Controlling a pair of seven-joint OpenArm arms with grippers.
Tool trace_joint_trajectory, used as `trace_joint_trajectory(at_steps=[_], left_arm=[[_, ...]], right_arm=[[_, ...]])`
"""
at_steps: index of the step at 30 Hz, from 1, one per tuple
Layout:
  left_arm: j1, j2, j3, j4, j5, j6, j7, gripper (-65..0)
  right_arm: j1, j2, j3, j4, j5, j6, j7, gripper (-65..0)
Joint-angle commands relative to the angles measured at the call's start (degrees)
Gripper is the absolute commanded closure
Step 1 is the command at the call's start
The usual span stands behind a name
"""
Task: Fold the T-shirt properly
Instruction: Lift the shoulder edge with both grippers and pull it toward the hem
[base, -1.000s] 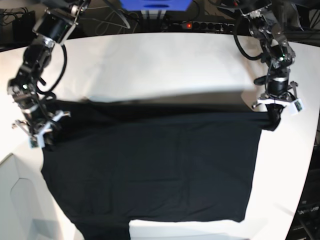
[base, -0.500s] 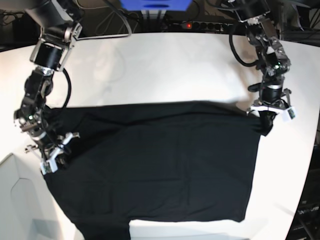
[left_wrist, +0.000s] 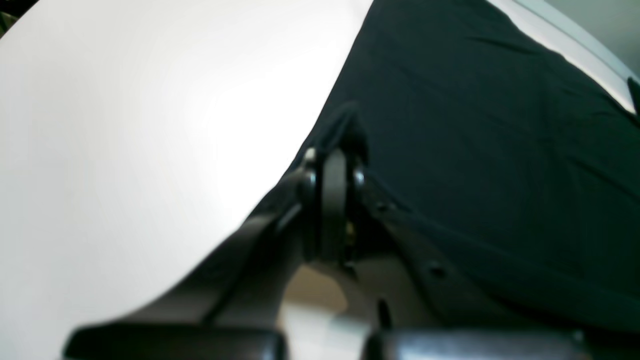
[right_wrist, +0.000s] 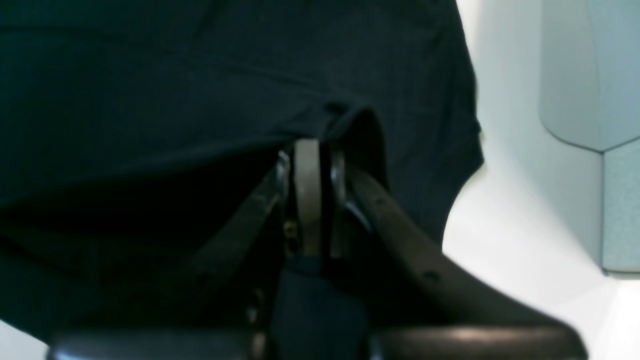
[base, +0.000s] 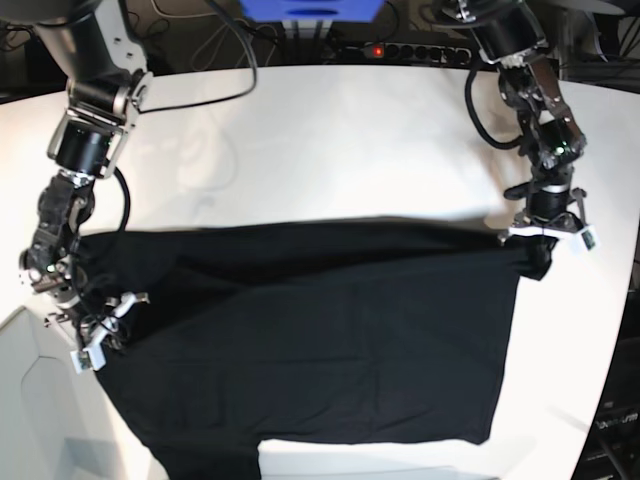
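In the base view, the large black cloth T-shirt is lying across the white counter, reaching its near edge, with its far side being folded over. The left wrist view is showing the left claw pinching a shirt edge. In the right wrist view, the right claw is pinching another; dark cloth is probably hiding the tips. Straightening, further folding and releasing are seemingly remaining.

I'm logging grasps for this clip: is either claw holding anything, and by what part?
Both claws, left and right, are shut on the black T-shirt, each pinching it near one end of its folded-over edge.
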Motion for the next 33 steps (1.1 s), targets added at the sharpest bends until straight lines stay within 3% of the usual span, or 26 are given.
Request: trace_joint_trajectory(at_steps=[1,33], left_arm=[[-1.00,-0.71,-0.02,0.57,-0.51,-0.24,-1.56,-0.1],[-11.28,-1.50,0.42,-6.29,-0.51,-0.24,-1.56,-0.1]], right_arm=[[2.03,0.76,0.06,0.66,0.83,0.62,1.42,0.0],[3.70,0.76,-0.03,-2.94,0.83,0.62,4.15,0.0]])
